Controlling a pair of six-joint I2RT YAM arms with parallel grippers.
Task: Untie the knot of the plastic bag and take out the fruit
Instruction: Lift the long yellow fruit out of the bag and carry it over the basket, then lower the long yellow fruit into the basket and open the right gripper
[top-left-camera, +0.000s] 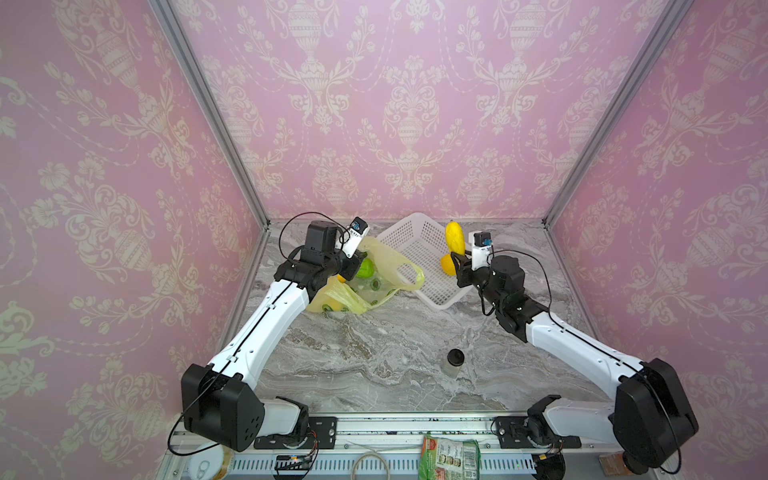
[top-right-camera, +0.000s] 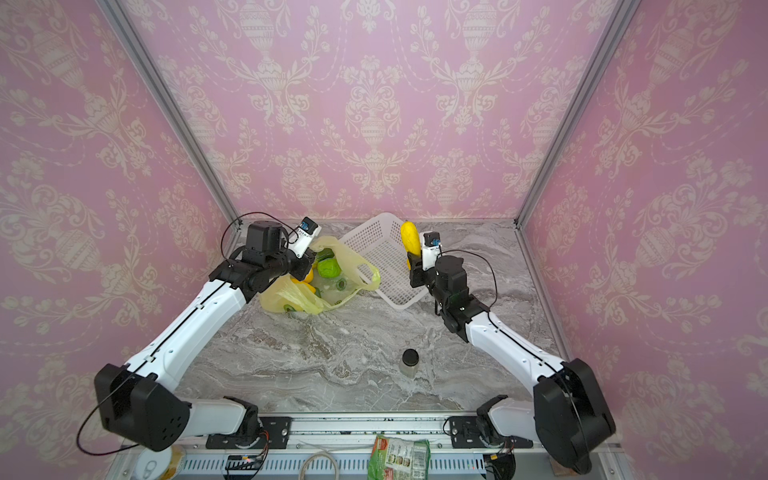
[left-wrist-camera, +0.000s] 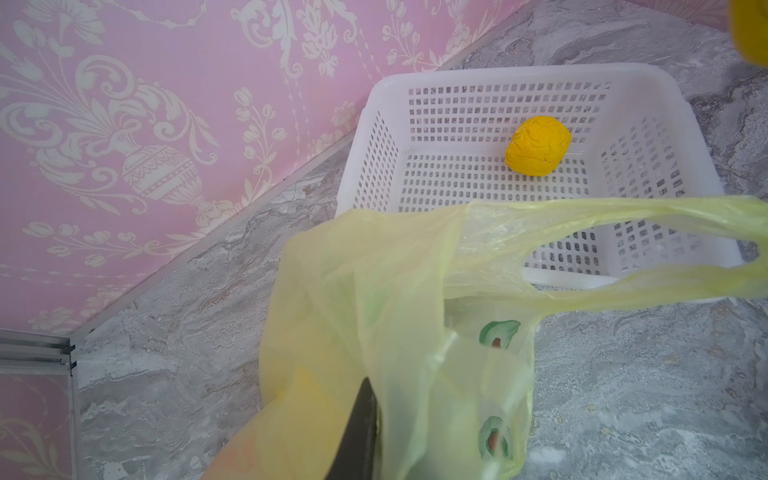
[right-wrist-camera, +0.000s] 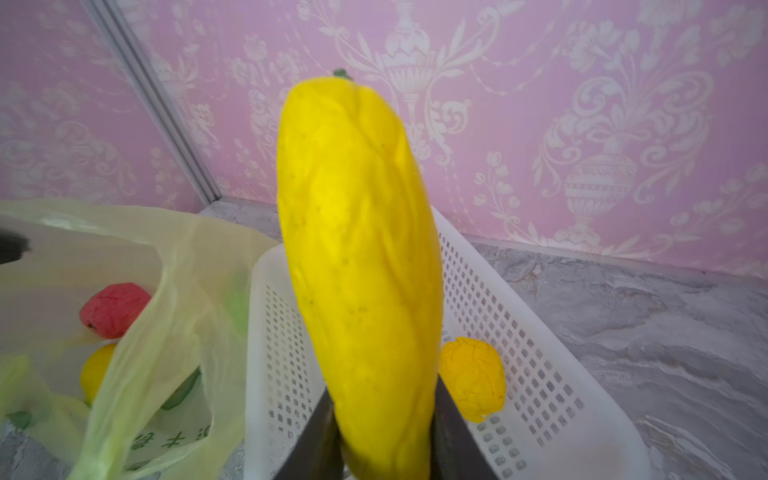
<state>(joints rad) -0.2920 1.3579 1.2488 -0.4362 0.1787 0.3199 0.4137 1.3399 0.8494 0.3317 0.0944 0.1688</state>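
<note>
The right pincer (right-wrist-camera: 384, 399) is clamped on the lower end of the long yellow fruit (right-wrist-camera: 361, 257), 1 dark finger on each side. The fruit stands nearly upright above this pincer, its green stem tip at the top. Under the pincer lies the white perforated basket (left-wrist-camera: 498, 70), which rests on the marble worktop (top-left-camera: 374, 353). Just beside the pincer's fingers, the bumpy yellow ball (left-wrist-camera: 538, 145) sits on the basket floor.

The left pincer (left-wrist-camera: 368, 395) is narrowed on the film of the plastic bag (top-left-camera: 386, 257), holding its edge raised; only 1 finger shows, partly veiled by the film. In front of this pincer, 1 handle loop (left-wrist-camera: 602, 212) lies loose across the basket's nearest rim. Close beside it in both top views, a green fruit (top-left-camera: 365, 268) lies in the open bag. From the right pincer's side, a pink fruit (right-wrist-camera: 114, 309) and a yellow round (right-wrist-camera: 95, 370) also show inside the bag.

Well apart from both pincers, a small black-lidded jar (top-left-camera: 455, 361) stands on the worktop.
</note>
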